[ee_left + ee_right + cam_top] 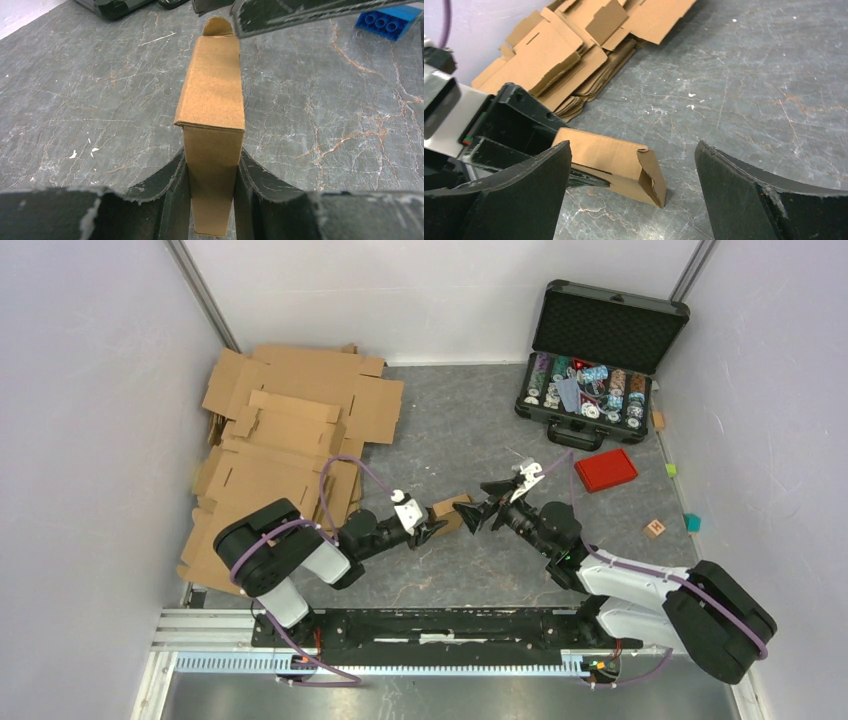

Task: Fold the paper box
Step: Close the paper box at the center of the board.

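Note:
The paper box (452, 512) is a small plain brown cardboard box held above the grey table between the two arms. My left gripper (436, 529) is shut on its near end; in the left wrist view the box (212, 95) stretches away from between the fingers (167, 180). My right gripper (480, 512) is open, just right of the box's far end. In the right wrist view the box (611, 160) lies between the spread fingers (524, 195), nearer the left one, with its end flap partly folded in.
A pile of larger cardboard sheets (285, 450) lies at the back left. An open black case (592, 365) with chips stands at the back right, a red lid (606, 469) in front of it. Small blocks (655, 528) lie at the right wall.

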{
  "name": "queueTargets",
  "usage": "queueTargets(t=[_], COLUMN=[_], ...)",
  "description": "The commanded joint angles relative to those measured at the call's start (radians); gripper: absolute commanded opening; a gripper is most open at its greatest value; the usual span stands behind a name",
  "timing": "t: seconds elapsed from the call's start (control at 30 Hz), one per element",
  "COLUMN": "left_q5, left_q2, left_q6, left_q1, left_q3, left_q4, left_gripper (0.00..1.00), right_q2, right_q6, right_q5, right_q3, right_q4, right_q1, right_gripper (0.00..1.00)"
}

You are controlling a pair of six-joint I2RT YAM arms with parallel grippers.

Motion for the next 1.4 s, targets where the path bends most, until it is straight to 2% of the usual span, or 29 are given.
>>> queueTargets(t=[0.0, 0.1, 0.3, 0.47, 0.6, 0.77, 0.9, 1.0, 1.17, 1.27, 1.37], left_q5=[0.009, 0.005, 0.002, 0.000, -0.010, 0.011, 0.046, 0.051, -0.004, -0.061, -0.079], left_q2=[0.021, 0.020, 0.024, 0.019, 0.015, 0.007, -0.039, -0.088, -0.239, -0.330, -0.369], left_q6=[0.045, 0.044, 0.032, 0.003, -0.032, -0.074, -0.112, -0.164, -0.212, -0.232, -0.203], left_q1=[-0.004, -0.004, -0.004, -0.004, -0.003, -0.002, 0.001, 0.003, 0.005, 0.005, 0.005], left_q3=[0.016, 0.014, 0.020, 0.011, -0.003, -0.012, -0.017, -0.021, -0.004, 0.045, 0.124], left_q4=[-0.048, -0.047, -0.056, -0.033, 0.013, 0.067, 0.097, 0.091, -0.076, -0.312, -0.536], left_gripper=[0.19, 0.20, 0.29, 0.48, 0.55, 0.58, 0.72, 0.73, 0.74, 0.75, 0.70], right_q2=[0.032, 0.067, 0.111, 0.116, 0.121, 0.128, 0.117, 0.109, 0.104, 0.103, 0.098], right_q6=[0.041, 0.056, 0.023, 0.013, 0.007, -0.007, -0.014, -0.029, -0.037, -0.038, -0.036], right_q5=[0.159, 0.165, 0.134, 0.060, 0.053, 0.054, 0.062, 0.076, 0.078, 0.078, 0.076], right_q3=[0.042, 0.062, 0.097, 0.095, 0.093, 0.098, 0.107, 0.118, 0.124, 0.123, 0.121], right_q4=[-0.020, -0.042, -0.090, -0.105, -0.142, -0.160, -0.187, -0.211, -0.224, -0.219, -0.217], right_q1=[0.022, 0.028, 0.062, 0.067, 0.070, 0.073, 0.077, 0.080, 0.082, 0.082, 0.082], right_gripper=[0.97, 0.94, 0.77, 0.57, 0.55, 0.55, 0.55, 0.56, 0.56, 0.56, 0.56])
